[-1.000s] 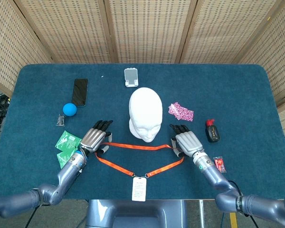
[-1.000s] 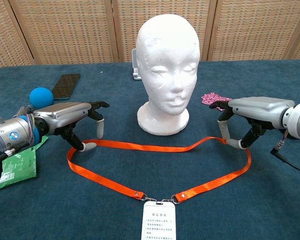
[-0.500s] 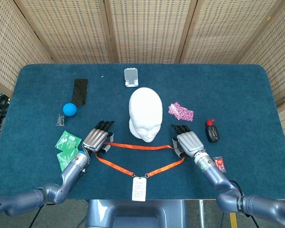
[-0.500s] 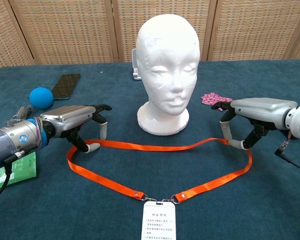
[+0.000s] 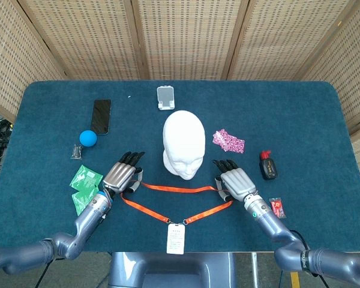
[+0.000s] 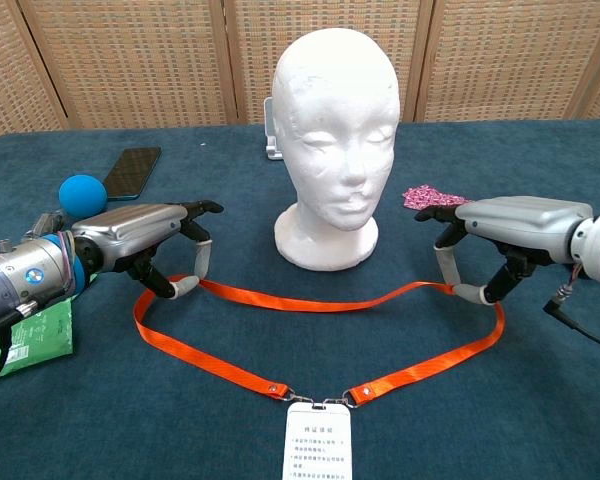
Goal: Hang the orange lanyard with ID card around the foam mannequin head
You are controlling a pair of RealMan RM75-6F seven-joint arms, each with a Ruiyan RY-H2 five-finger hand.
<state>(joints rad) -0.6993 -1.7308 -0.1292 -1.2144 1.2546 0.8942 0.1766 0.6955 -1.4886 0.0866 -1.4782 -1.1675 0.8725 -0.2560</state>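
Note:
The white foam mannequin head (image 5: 184, 141) (image 6: 337, 110) stands upright mid-table, facing me. In front of it the orange lanyard (image 5: 180, 189) (image 6: 310, 303) lies as a wide loop, its white ID card (image 5: 176, 238) (image 6: 317, 440) at the table's front edge. My left hand (image 5: 120, 174) (image 6: 140, 232) is at the loop's left end and pinches the strap between thumb and a finger. At the loop's right end, my right hand (image 5: 235, 180) (image 6: 515, 222) pinches the strap the same way. The strap's far run sags between the two hands.
A black phone (image 5: 101, 116), a blue ball (image 5: 87, 138) and green packets (image 5: 84, 180) lie left of my left hand. A white stand (image 5: 165, 97) sits behind the head. A pink wrapper (image 5: 228, 141), a black-red object (image 5: 268, 166) and a red packet (image 5: 277, 207) lie at the right.
Both hands have closed on the strap's ends and raised them slightly. The far run of the loop, slightly dipped before, now dips a little more in its middle.

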